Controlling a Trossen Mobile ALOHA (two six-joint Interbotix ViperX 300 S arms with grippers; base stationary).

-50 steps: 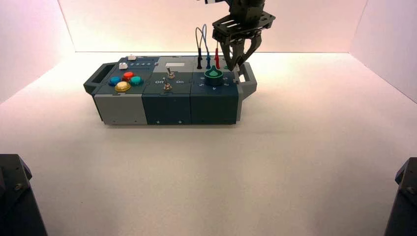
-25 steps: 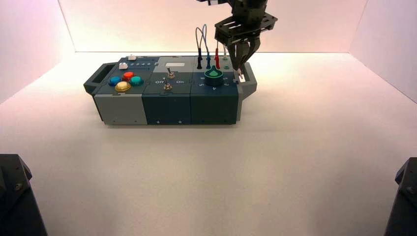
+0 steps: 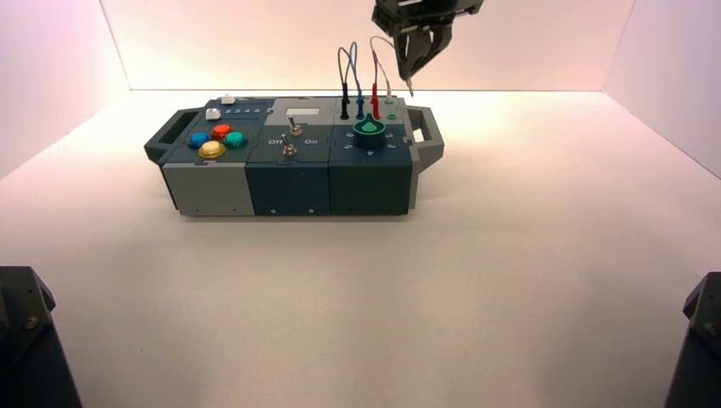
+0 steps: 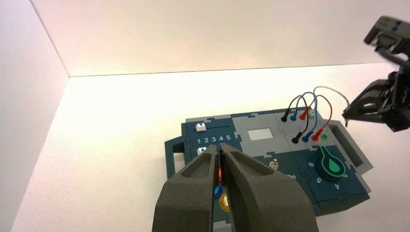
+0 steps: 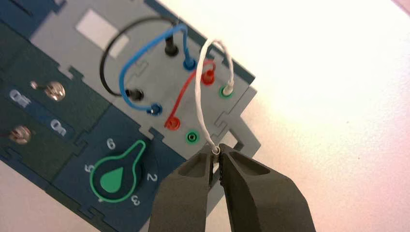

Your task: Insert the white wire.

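White and thin, the wire [image 5: 198, 92] loops over the box [image 3: 289, 170] in the right wrist view, one end plugged into a green-ringed socket [image 5: 226, 91] at the upper centre of the frame, the other end pinched between the right jaws.

From left to right in the high view: the left arm [image 3: 30, 340] shows at the lower left edge, idle; the left wrist view has the left gripper [image 4: 221, 150] at the lower centre, its jaws pressed together with nothing between them. On the counter [image 3: 357, 297], left of centre in the upper half, sits the box. Its left part carries two white sliders [image 3: 212, 114] and a cluster of blue, red, green and yellow buttons [image 3: 211, 150]. Two metal switches [image 3: 290, 150] stand in its middle part, near a pale display [image 3: 303, 111]. Farther right come the black lead [image 3: 340, 61], the blue lead [image 3: 354, 64] and the red lead [image 3: 375, 72], each plugged in at both ends, with the green knob [image 3: 369, 132] just below them. Beside the red lead's near plug is an open green socket [image 3: 391, 116]. The right gripper [image 3: 410, 82] hangs at the upper centre-right, above and beyond the box's right handle [image 3: 429, 134], holding the wire's free end apart from that socket.
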